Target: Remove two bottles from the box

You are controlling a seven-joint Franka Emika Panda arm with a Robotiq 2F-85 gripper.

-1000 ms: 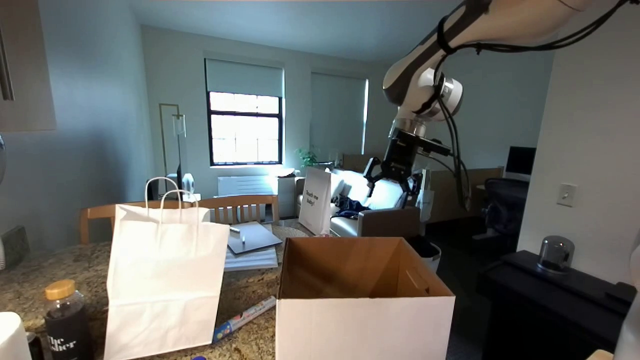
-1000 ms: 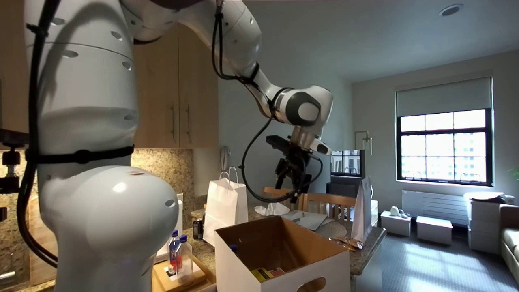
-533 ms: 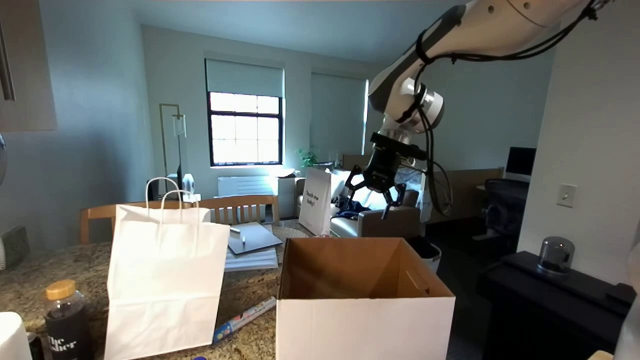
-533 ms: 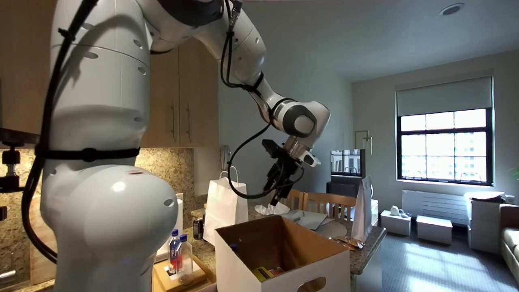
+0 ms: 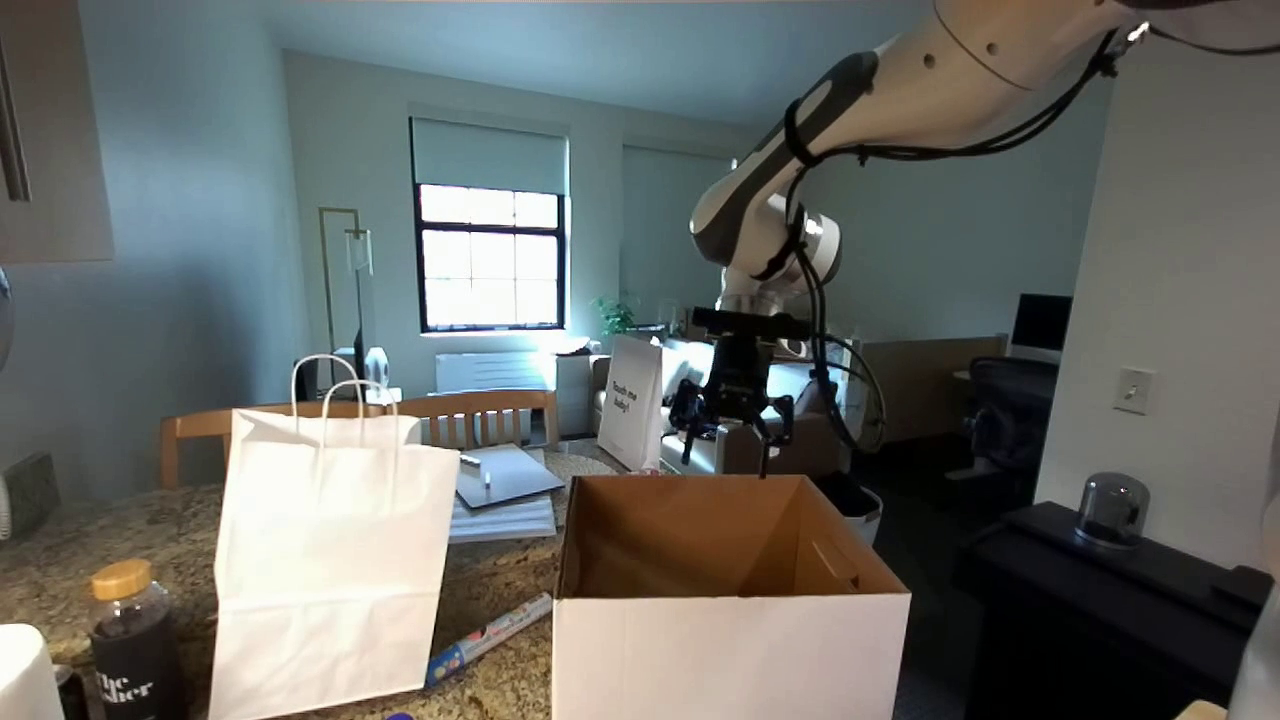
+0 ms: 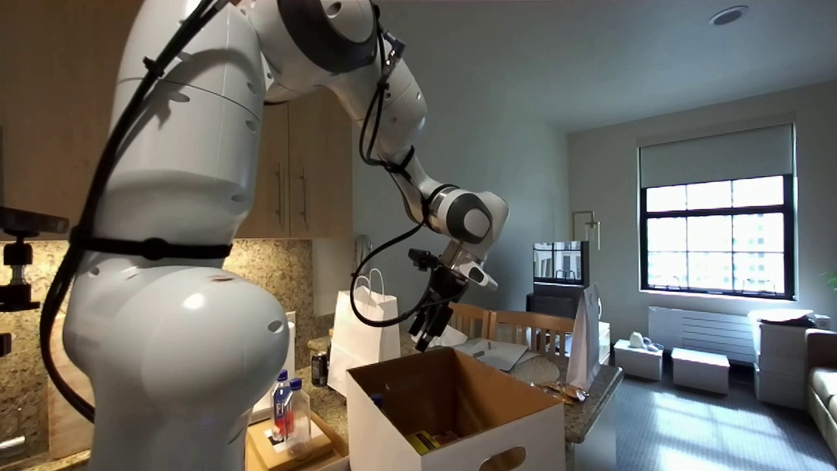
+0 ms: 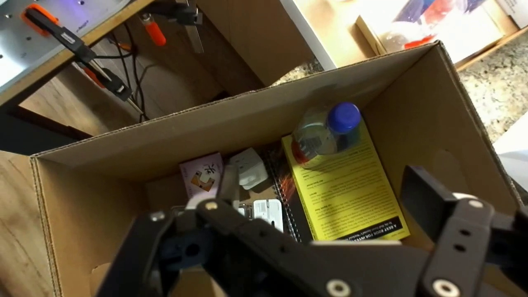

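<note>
A clear bottle [image 7: 315,142] with a blue cap stands in the box, on or against a yellow book, in the wrist view. Its cap [image 6: 377,399] just shows inside the near wall in an exterior view. The box [image 5: 730,655] is an open carton with pale faces and a brown inside; its inner wall shows in the wrist view [image 7: 429,99]. My gripper [image 7: 328,192] is open and empty, fingers wide apart, above the box. In both exterior views the gripper [image 5: 726,465] [image 6: 419,340] hangs near the box's far rim. Two bottles [image 6: 281,409] [image 6: 299,422] stand outside the box.
The box also holds a yellow book [image 7: 350,189], a white plug adapter [image 7: 249,169] and a pink packet [image 7: 202,175]. A white paper bag [image 5: 330,560] stands beside the box, with a printed tube [image 5: 490,637] between. A wooden tray [image 6: 301,454] holds the outside bottles.
My gripper has moved left and down in both exterior views, from beyond the box to just above its far rim. It stays open. The box and bottles have not moved.
</note>
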